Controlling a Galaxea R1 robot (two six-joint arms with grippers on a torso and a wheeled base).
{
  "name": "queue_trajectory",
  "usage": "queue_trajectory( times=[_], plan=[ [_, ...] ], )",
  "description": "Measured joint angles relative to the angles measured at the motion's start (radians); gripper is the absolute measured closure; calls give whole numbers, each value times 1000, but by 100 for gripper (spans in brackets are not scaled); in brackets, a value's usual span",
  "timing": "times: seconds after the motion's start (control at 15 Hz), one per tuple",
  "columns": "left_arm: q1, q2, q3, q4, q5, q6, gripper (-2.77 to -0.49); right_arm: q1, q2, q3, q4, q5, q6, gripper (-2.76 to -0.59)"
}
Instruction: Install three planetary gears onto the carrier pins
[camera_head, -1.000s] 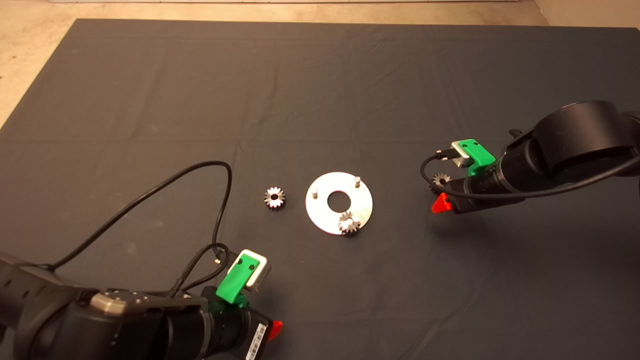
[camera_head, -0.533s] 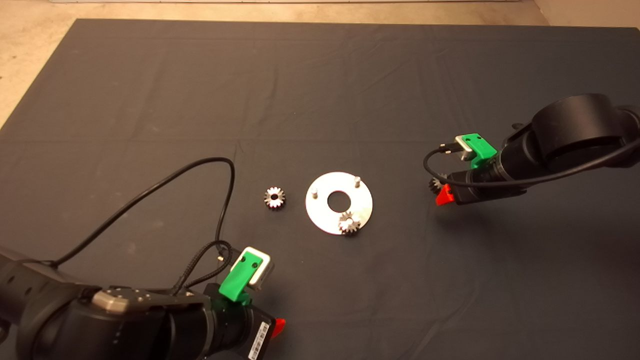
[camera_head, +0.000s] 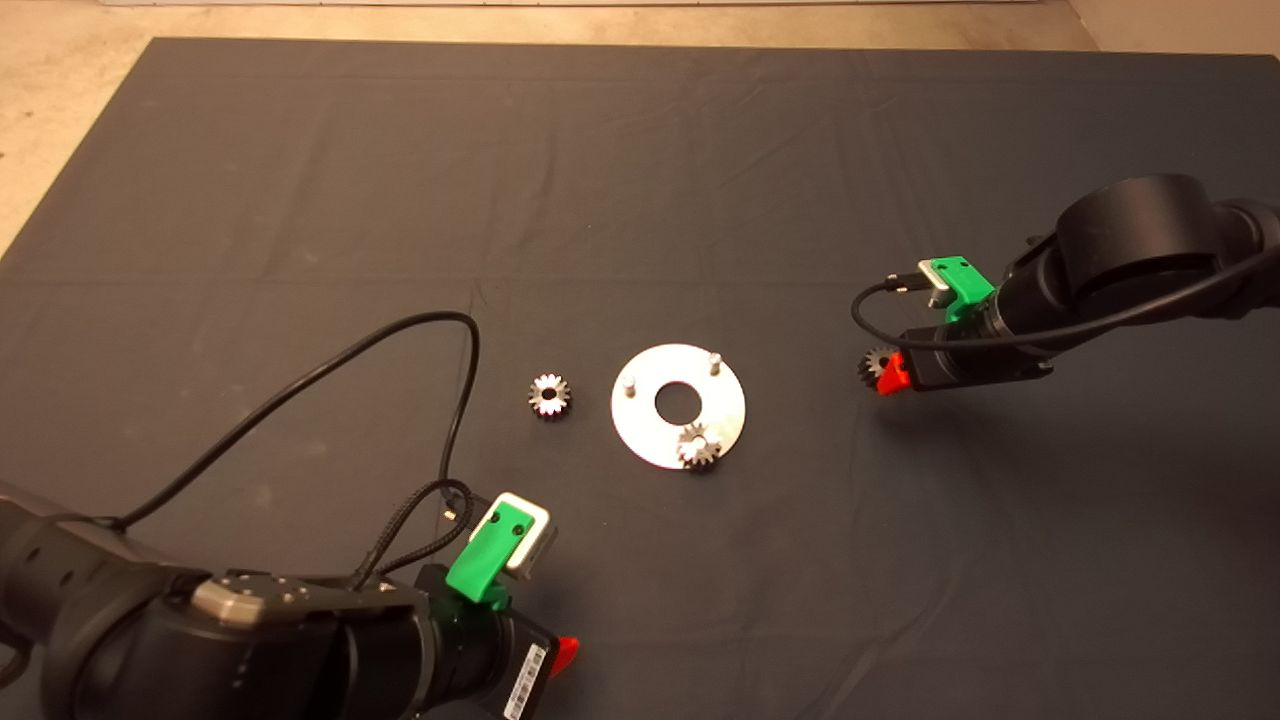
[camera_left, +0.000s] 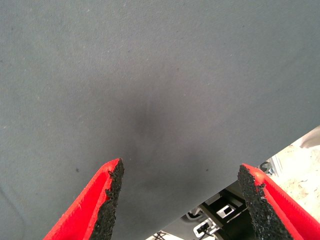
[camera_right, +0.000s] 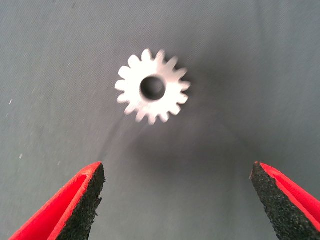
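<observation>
right tool (camera_head: 885, 372) low over the dark mat (camera_head: 640, 180) on the tabletop, fingers (camera_right: 75, 205) spread wide, loose gear (camera_right: 152, 86) lying flat just ahead of the tips, untouched. over at the middle, shiny disc (camera_head: 640, 440) with one gear (camera_head: 699, 446) seated on its near pin, two bare pins (camera_head: 714, 360) standing at the rim. third gear (camera_head: 549, 395) flat on the mat just left of the disc. left tool (camera_left: 180, 202) parked at the lower left, fingers apart, nothing between.
</observation>
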Motion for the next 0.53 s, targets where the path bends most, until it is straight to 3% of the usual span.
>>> queue_trajectory(
  times=[0.53],
  plan=[
    [0, 3, 0, 0, 0, 0, -162, -9, 0, -33, -20, 0, -2, -218]
  ],
)
